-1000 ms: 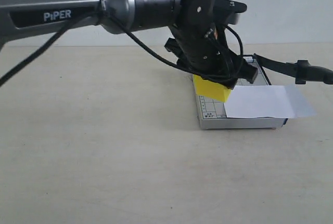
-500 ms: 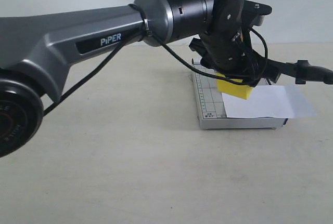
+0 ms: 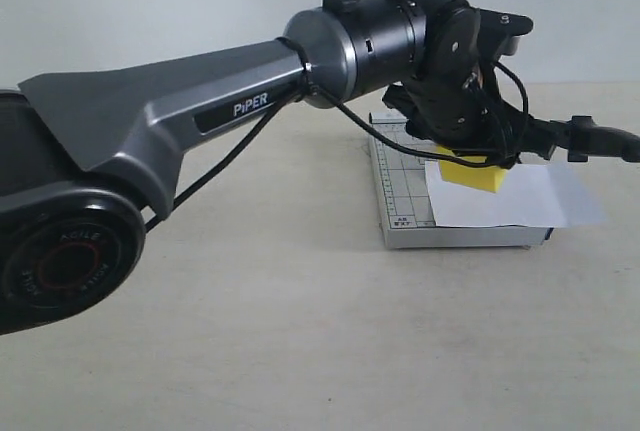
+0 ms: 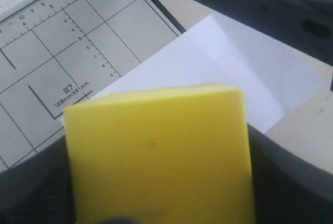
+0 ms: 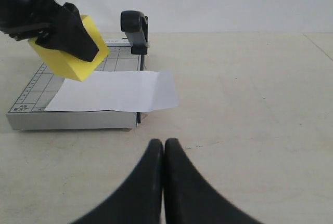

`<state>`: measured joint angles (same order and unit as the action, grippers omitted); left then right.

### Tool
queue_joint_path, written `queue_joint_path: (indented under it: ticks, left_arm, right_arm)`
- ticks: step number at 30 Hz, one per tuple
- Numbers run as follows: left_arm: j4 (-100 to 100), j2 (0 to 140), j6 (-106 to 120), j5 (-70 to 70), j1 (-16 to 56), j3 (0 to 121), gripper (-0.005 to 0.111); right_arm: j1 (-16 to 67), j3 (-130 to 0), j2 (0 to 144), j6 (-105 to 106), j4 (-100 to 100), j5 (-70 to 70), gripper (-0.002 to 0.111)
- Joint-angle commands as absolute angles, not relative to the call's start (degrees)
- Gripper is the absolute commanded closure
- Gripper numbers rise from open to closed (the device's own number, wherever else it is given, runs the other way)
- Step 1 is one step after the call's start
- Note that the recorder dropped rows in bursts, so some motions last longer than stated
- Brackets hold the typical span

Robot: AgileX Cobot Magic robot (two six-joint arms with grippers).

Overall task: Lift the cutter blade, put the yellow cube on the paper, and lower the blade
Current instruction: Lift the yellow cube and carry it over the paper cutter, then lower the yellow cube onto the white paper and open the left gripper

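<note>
Exterior view: your left gripper [image 3: 468, 151] is clamped on the bright yellow matte cube [image 3: 474, 176], tilted just above the thin white paper sheet [image 3: 520, 199]; judged light and stiff, so pinch opposite flat faces.

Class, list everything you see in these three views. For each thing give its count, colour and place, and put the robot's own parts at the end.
yellow cube: one, bright yellow, gripped over the end of the paper that lies on the base
paper: one, white, flat on the cutter base, its other end overhanging the base's edge
cutter base: one, grey with a printed grid, on the table
cutter blade: one, black, lifted above the paper
table: one, beige, under everything
wall: one, white, behind the table
left arm: one, grey and black, reaching across to the cutter
left gripper: one, black, closed on the yellow cube
right gripper: one, black, shut and empty, facing the cutter
</note>
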<state>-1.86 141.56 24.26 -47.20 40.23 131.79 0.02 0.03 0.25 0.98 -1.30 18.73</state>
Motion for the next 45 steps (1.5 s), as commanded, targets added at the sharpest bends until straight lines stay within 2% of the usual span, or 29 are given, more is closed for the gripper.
queue_joint_path:
  ticks: [1, 26, 45]
  left_arm:
    - [-0.8, 143.1, 24.1, -46.2, 40.5, 133.3, 0.102]
    - [-1.3, 145.7, 24.3, -41.7, 40.5, 133.3, 0.102]
    - [-1.3, 146.1, 27.5, -43.7, 40.5, 133.3, 0.102]
  right_arm:
    - [0.0, 0.0, 0.0, 1.2, -1.2, 18.4, 0.108]
    - [0.0, 0.0, 0.0, 1.2, -1.2, 18.4, 0.108]
    - [0.0, 0.0, 0.0, 1.2, -1.2, 18.4, 0.108]
